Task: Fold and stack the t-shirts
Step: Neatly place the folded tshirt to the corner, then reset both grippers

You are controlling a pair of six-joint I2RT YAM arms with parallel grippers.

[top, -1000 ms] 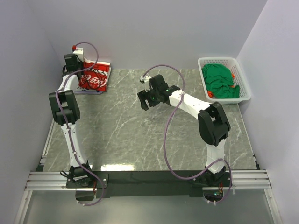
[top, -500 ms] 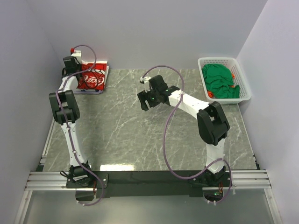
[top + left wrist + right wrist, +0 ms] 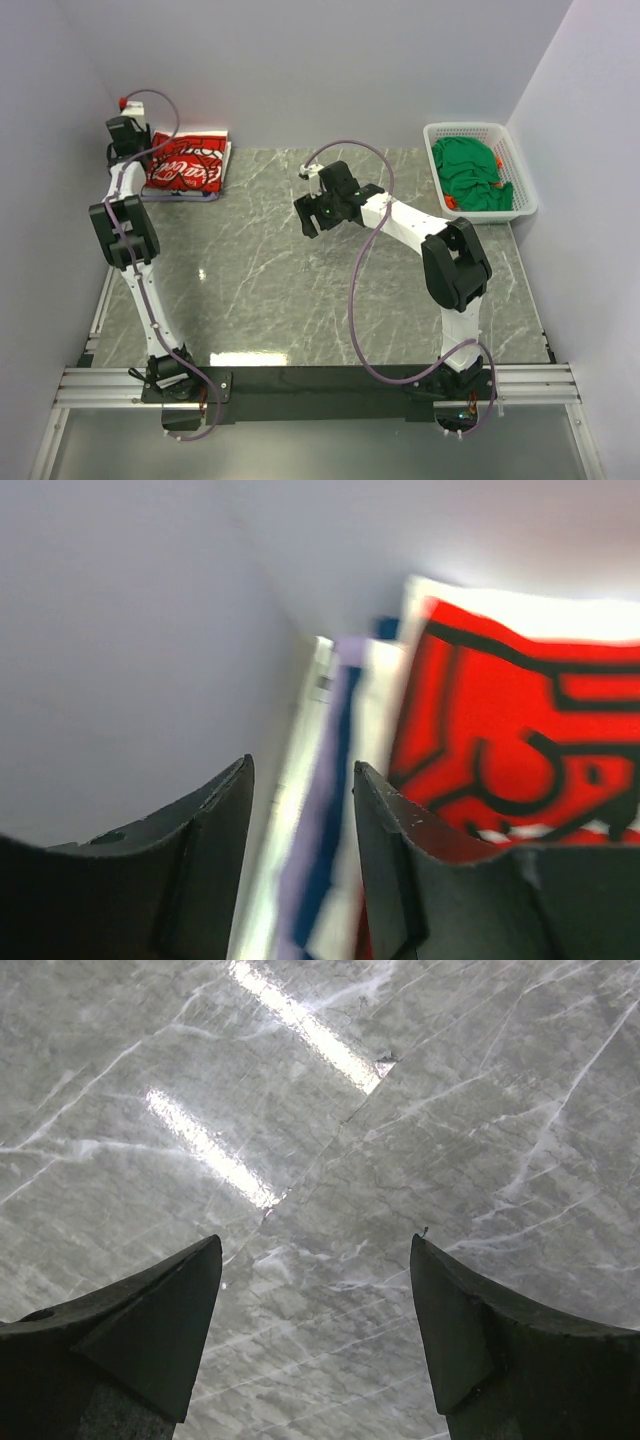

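A folded white t-shirt with red-and-white print (image 3: 188, 165) lies on top of a small stack at the table's back left corner. In the left wrist view the red print (image 3: 510, 720) fills the right side, with a navy edge (image 3: 335, 810) and white edges of the stack beneath it. My left gripper (image 3: 125, 135) (image 3: 300, 765) is open just left of the stack, with nothing between its fingers. Green t-shirts (image 3: 470, 172) lie bunched in the white basket (image 3: 465, 128) at the back right. My right gripper (image 3: 310, 200) (image 3: 315, 1250) hangs open over bare marble mid-table.
Walls close in the table at the back, left and right. The left gripper sits tight in the back left corner beside the left wall (image 3: 120, 630). A purple cable (image 3: 365, 260) loops off the right arm over the marble top (image 3: 260, 280).
My left gripper has opened and let go of the stack, then drawn back left toward the corner. The stack has shifted slightly left and lies flat. The right arm has not moved.
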